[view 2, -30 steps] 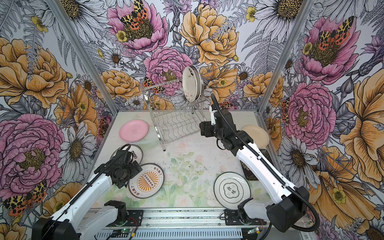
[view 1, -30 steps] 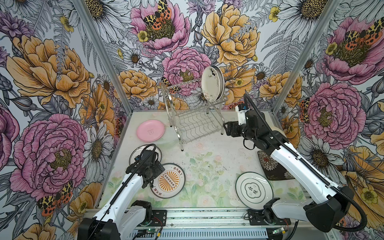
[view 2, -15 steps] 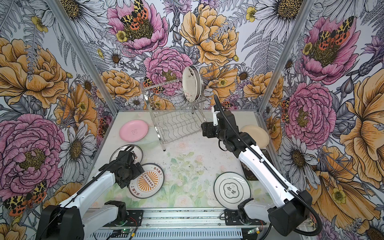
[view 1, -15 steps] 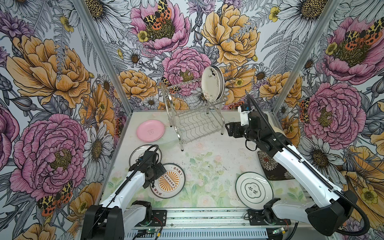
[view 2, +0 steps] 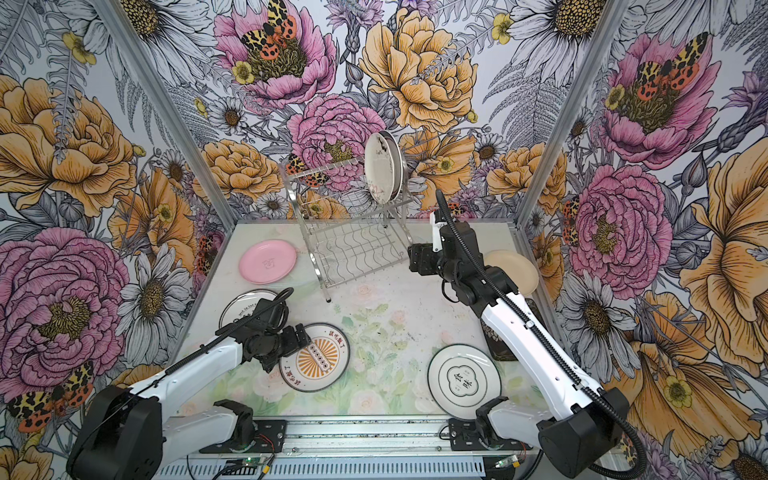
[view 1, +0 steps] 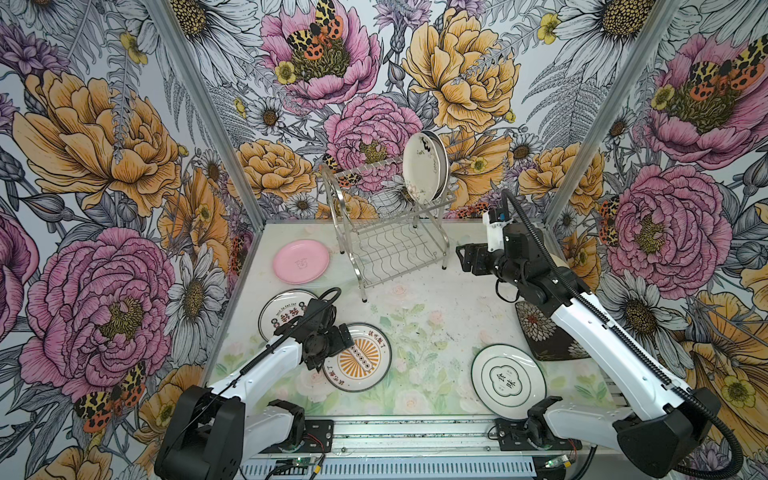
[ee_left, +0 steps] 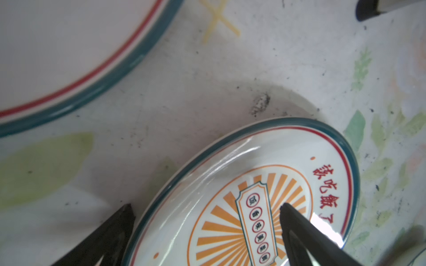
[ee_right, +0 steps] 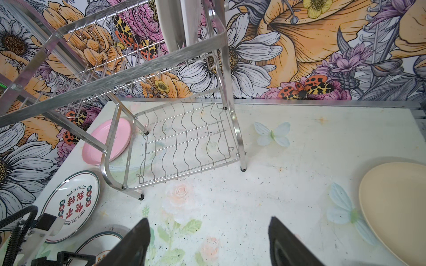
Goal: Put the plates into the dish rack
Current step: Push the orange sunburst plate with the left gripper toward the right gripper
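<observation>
1. Counting across, eight plates are showing: six are lying flat on the table and two are standing in the rack.
2. At the far left, one pink plate is lying beside the rack's left legs. Nearer, one red-character plate is lying partly under the left arm.
3. One left gripper is hanging over the sunburst plate. Its jaws are spread wide and are straddling the plate's left rim, one finger outside it and one over the printed centre. They are clamping nothing.
4. One dish rack is standing at far centre. The two racked plates are leaning together on edge at the right end of its upper tier.
5. One right gripper is hovering just right of the rack's near right leg, with its jaws released and carrying nothing.
6. On the right, one green-character plate is lying near the front edge. One dark square plate is lying partly under the right arm. One cream plate is lying farther back, partly hidden by that arm.
</observation>
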Controlling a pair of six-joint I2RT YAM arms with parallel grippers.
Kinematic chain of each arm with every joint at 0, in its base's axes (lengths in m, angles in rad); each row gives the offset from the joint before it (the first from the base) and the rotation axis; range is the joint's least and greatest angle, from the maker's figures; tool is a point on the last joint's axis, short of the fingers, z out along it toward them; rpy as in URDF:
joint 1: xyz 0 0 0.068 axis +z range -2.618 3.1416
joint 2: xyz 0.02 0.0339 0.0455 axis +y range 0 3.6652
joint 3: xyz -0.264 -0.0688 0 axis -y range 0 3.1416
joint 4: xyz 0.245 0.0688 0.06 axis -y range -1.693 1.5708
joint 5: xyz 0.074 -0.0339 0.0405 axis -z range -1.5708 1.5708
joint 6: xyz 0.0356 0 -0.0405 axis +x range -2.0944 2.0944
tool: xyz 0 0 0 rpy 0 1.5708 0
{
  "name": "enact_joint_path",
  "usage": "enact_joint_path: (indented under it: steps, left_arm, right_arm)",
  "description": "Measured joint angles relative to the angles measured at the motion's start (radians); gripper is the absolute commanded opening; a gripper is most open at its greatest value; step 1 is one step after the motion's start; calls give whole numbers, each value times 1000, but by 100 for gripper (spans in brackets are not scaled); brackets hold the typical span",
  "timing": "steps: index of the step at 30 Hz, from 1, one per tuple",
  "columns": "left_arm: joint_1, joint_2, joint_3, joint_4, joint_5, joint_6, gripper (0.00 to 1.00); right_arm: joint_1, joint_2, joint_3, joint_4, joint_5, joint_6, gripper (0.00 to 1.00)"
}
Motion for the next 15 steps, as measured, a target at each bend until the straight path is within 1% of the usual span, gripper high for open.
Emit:
enact_joint_path:
  steps: [4, 6, 8, 12, 15]
  left_arm:
    - [-74, 32, 16, 52, 45, -15, 98]
    - [-81, 27, 15, 70, 72, -15, 98]
    - [-70, 5, 1, 97, 101, -14, 97]
    - [-5, -67, -73, 138, 161, -8, 94]
    - [30, -110, -125, 169, 193, -5, 89]
  right_arm:
    - [-5, 0, -4, 0, -9, 4, 81]
    - [-7, 0, -10, 0, -16, 7, 81]
    - [-11, 0, -16, 0, -24, 8, 81]
    - [-31, 0, -31, 0, -60, 22, 81]
    - [-55, 0, -42, 1, -106, 32, 81]
